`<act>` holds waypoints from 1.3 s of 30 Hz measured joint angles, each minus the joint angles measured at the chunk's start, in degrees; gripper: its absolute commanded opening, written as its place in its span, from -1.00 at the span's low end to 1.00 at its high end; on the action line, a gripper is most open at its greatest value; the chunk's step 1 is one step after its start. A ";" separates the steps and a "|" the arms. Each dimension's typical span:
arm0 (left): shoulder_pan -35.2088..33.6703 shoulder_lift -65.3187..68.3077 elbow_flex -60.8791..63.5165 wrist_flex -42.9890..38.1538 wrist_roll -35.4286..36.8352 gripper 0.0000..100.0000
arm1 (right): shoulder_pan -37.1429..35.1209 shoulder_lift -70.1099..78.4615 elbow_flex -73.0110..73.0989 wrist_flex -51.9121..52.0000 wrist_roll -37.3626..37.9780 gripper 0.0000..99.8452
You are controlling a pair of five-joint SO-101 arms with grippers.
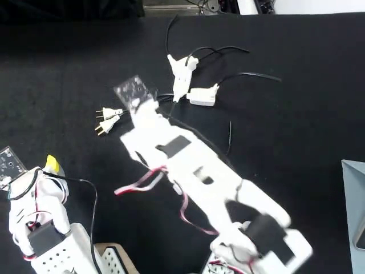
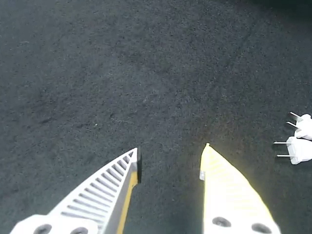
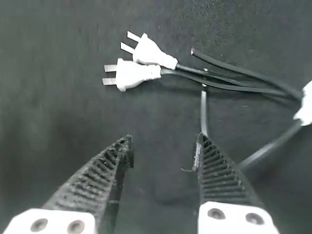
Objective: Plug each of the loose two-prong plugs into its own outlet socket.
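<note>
White two-prong plugs side by side on the black bench, touching or nearly so, prongs pointing away from their black cords; neither plugged in. Right arm stretched across mid-bench, right jaws spread and empty, hanging just short of the plug pair, plug bodies ahead of the gap and slightly off to one side. Probably lined up that way for a pinch on a plug body rather than on the prongs. Cords running off from the plugs toward two white outlet sockets farther up the bench, a second blockier piece just beside the first; cannot tell which way the slots face. Left arm at the near bench edge, left jaws spread too, nothing between them, bare cloth below, plugs off to the side and well apart. Likely held back there to keep out of the right arm's way, or to steady a socket later. Task barely started by the look of it: both plugs loose. Next up, probably: close square-on around one plug body only; risk of a double grab or a nudge with the pair so crowded.
</note>
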 measured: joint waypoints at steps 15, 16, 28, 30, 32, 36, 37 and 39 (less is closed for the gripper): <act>0.00 0.00 0.00 0.00 0.00 -0.58 | -0.53 30.24 -28.75 -0.09 -34.46 -0.61; 0.00 0.00 0.00 0.00 0.00 -0.58 | -0.53 31.56 -29.98 -0.09 -35.08 -0.61; 0.00 0.00 0.00 0.00 0.00 -0.58 | -0.62 44.66 -40.35 -0.09 -37.54 -0.83; 0.00 0.00 0.00 0.00 0.00 -0.58 | -0.53 44.75 -40.35 -0.09 -37.54 -0.97; 0.00 0.00 0.00 0.00 0.00 -0.58 | -0.62 44.84 -40.35 -0.09 -37.63 -0.96; 0.00 0.00 0.00 0.00 0.00 -0.58 | -0.79 44.31 -40.35 0.70 -37.63 -0.97; 0.00 0.00 0.00 0.00 0.00 -0.58 | -0.70 43.69 -40.35 1.49 -37.63 -0.97; 0.00 0.00 0.00 0.00 0.00 -0.58 | -0.70 41.41 -40.35 4.31 -35.87 -0.98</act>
